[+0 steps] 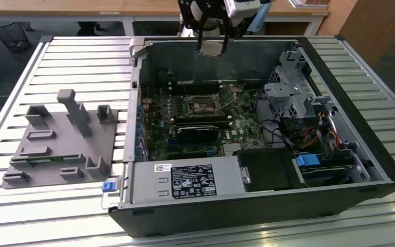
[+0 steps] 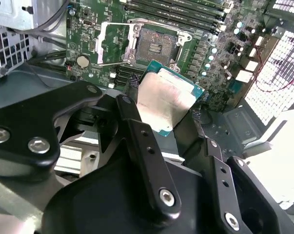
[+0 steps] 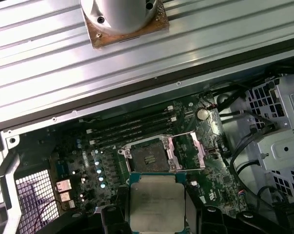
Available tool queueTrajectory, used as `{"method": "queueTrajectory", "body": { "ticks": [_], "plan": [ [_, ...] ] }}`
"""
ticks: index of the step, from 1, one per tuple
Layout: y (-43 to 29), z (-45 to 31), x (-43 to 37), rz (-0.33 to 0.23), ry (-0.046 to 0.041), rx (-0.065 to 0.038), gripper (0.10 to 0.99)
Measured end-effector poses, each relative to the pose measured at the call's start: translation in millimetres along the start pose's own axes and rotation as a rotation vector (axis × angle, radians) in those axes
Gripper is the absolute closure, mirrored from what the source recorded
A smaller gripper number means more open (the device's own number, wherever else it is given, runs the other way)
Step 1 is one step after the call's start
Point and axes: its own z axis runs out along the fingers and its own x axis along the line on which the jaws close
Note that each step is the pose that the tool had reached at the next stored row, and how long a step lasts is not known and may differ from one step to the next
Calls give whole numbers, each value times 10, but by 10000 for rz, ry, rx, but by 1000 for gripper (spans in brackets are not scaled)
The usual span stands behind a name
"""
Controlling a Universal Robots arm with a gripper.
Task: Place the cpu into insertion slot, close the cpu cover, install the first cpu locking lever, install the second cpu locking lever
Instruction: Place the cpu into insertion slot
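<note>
Second wrist view: fingers (image 2: pixel 137 129) closed on cpu (image 2: pixel 168 97), pinching two opposite edges, dull metal top toward camera. Exterior view: chip held high over rear of open computer case (image 1: pixel 183 216) on slatted worktop (image 1: pixel 67 56), well apart from insertion slot (image 1: pixel 202 106) on green board (image 1: pixel 244 136). Slot bare, dark centre exposed; cpu cover (image 2: pixel 113 44) flipped open beside it. Judgement: chip light, stiff, smooth-sided, could slip or tilt in pinch; underside contacts and socket pins fragile, so hold by edges only, no force on faces.

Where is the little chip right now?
In both wrist views the cpu is clamped in the end effector, hovering off to one side of the open slot, not yet in it.
</note>
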Motion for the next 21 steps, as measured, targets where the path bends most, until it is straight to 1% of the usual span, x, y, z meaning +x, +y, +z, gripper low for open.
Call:
{"method": "queueTrajectory", "body": {
  "ticks": [21],
  "plan": [
    [1, 5, 1, 1662, -149, -32, 545]
  ]
}}
